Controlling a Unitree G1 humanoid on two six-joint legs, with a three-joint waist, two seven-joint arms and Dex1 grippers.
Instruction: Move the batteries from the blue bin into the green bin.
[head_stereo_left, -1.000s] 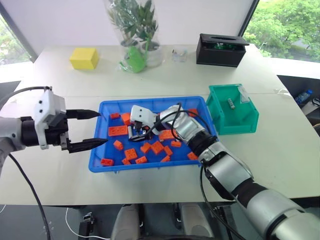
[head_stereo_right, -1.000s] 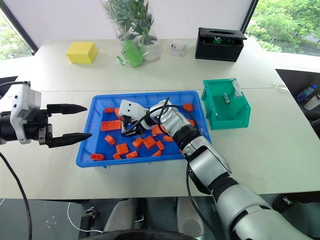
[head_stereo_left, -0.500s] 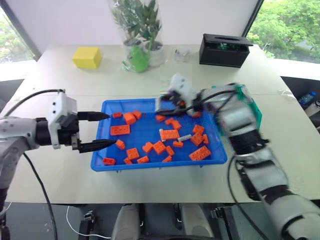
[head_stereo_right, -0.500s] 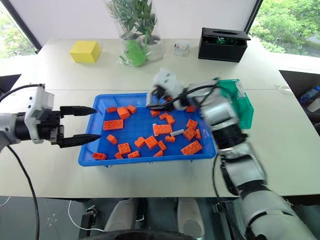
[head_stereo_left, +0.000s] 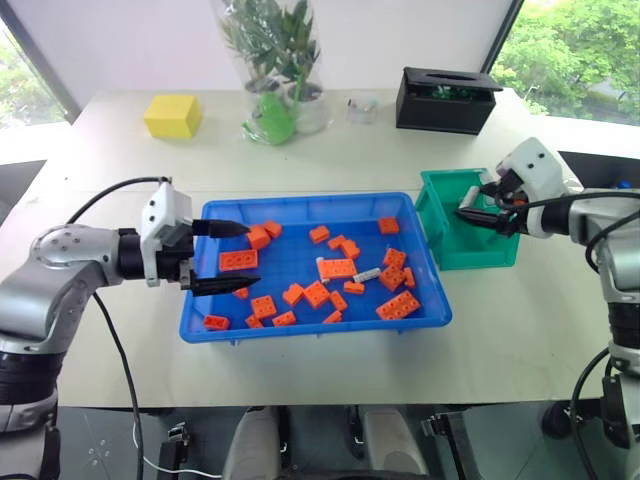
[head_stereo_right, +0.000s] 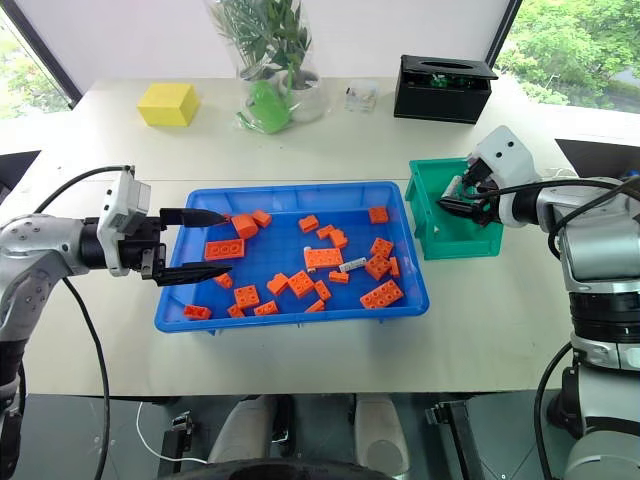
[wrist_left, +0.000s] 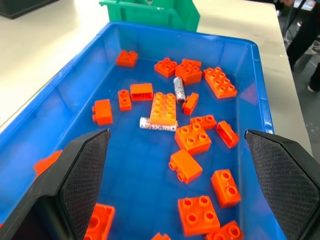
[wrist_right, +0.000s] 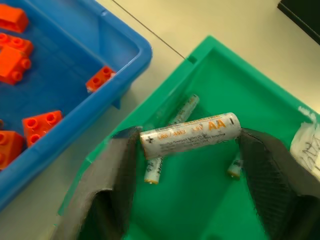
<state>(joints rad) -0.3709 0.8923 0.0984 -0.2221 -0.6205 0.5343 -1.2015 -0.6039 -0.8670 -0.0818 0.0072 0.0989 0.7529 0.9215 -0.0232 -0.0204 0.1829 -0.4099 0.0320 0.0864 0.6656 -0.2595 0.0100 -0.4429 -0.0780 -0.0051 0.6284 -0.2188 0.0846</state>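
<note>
The blue bin (head_stereo_left: 310, 335) sits mid-table, strewn with orange bricks (head_stereo_left: 338, 268). Two batteries lie among the bricks, one (wrist_left: 179, 90) loose and another (wrist_left: 155, 124) against a long brick. My left gripper (head_stereo_left: 255, 256) is open and points level over the bin's left end, nothing between its fingers. To the right of the blue bin stands the green bin (head_stereo_left: 470, 250). My right gripper (head_stereo_right: 462, 200) hovers over it, shut end-to-end on an AA battery (wrist_right: 190, 134). Two more batteries (wrist_right: 182, 107) lie on the green bin's floor (wrist_right: 200, 200).
At the back of the table stand a black box (head_stereo_left: 443, 100), a yellow block (head_stereo_left: 169, 115), a wrapped plant (head_stereo_left: 275, 70) and a small clear item (head_stereo_left: 362, 108). Bare tabletop surrounds both bins.
My right arm swung from the middle of the blue bin out to the right, over the green bin, carrying a battery. The left gripper crept rightward over the blue bin's left end.
</note>
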